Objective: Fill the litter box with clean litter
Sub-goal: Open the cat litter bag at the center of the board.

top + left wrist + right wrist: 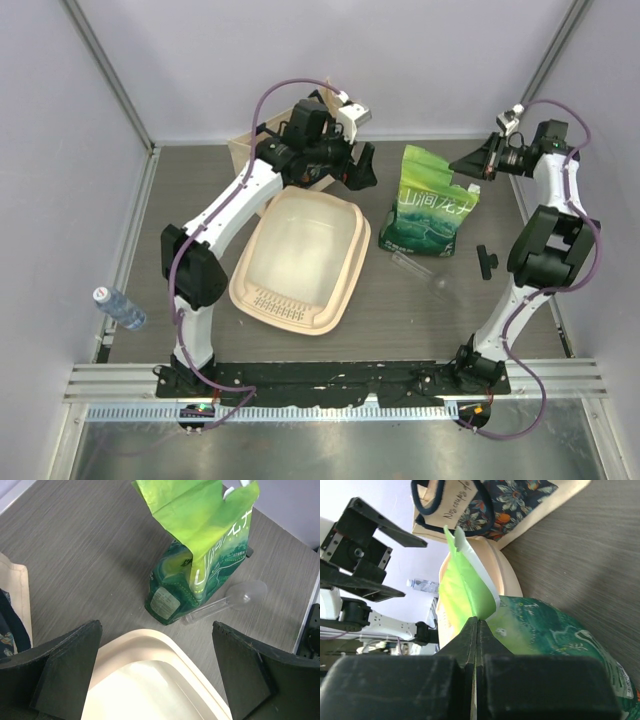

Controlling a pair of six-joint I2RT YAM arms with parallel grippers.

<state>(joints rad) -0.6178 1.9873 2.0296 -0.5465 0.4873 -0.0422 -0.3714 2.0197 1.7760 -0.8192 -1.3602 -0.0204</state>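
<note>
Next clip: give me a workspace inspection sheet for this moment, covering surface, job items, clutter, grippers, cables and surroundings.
Surface: grey wood-grain table; no spilled granules seen.
Job's things: litter box flat on the table, empty; clean litter: green bag upright to the right of the litter box.
Clutter: clear scoop lying beside the bag; small black part; tote bag behind the litter box; water bottle at the left edge.
Grippers: left gripper open over the litter box's far rim; right gripper shut on the green bag's top flap.
Cables: purple cables loop along both arms.
Surroundings: pale walls, metal frame posts.
</note>
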